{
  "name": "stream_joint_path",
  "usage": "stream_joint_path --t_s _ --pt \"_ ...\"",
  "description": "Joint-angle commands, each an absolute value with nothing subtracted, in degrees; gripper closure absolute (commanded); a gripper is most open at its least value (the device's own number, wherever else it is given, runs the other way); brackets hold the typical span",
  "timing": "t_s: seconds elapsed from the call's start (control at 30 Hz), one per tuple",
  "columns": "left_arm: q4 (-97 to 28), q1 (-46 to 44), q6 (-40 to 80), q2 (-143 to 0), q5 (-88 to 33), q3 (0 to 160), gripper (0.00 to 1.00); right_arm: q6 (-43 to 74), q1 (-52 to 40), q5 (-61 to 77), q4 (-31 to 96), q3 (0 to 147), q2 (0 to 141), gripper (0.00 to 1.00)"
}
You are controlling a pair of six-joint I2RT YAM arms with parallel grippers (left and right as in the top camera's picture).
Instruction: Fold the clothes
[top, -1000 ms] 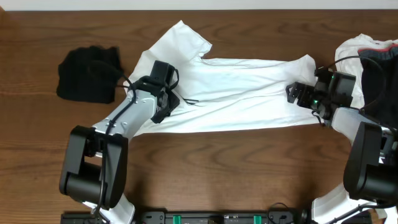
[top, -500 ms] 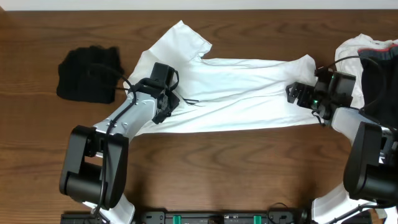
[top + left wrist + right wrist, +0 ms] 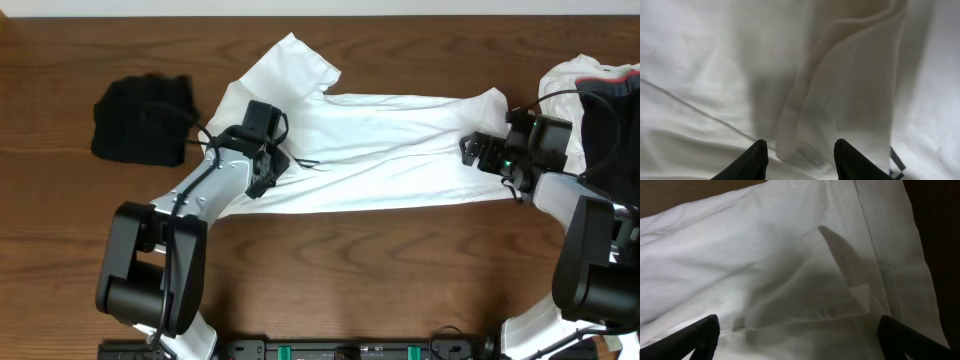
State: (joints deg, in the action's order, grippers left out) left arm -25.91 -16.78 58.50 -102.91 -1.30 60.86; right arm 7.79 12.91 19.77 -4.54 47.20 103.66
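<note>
Well off the left claw's outer side, a black garment (image 3: 140,120) lies bunched on the wooden table (image 3: 400,260), apart from everything else. The left claw (image 3: 800,152) points down onto the white T-shirt (image 3: 380,150), near its sleeve end. Its two fingers (image 3: 757,157) stand partway apart, released, with a raised fold (image 3: 840,100) of white cloth running up from the gap between them. Cloth fills everything ahead of it. The shirt is spread in a long band from this claw across to the other, one sleeve (image 3: 295,65) jutting beyond the left claw.

The right claw (image 3: 797,335) hangs over the shirt's far end with its fingers spread wide, clasping nothing. A small creased flap (image 3: 850,275) of hem lies just ahead of it. Behind it, on its outer side, a heap of white and dark clothes (image 3: 600,90) sits against the arm.
</note>
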Motion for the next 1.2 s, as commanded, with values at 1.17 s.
stream_joint_path --t_s 1.17 --pt "-25.1 -18.3 58.4 -103.5 2.4 60.2 0.5 8.1 13.1 18.2 -3.0 46.1 104.5 0.01"
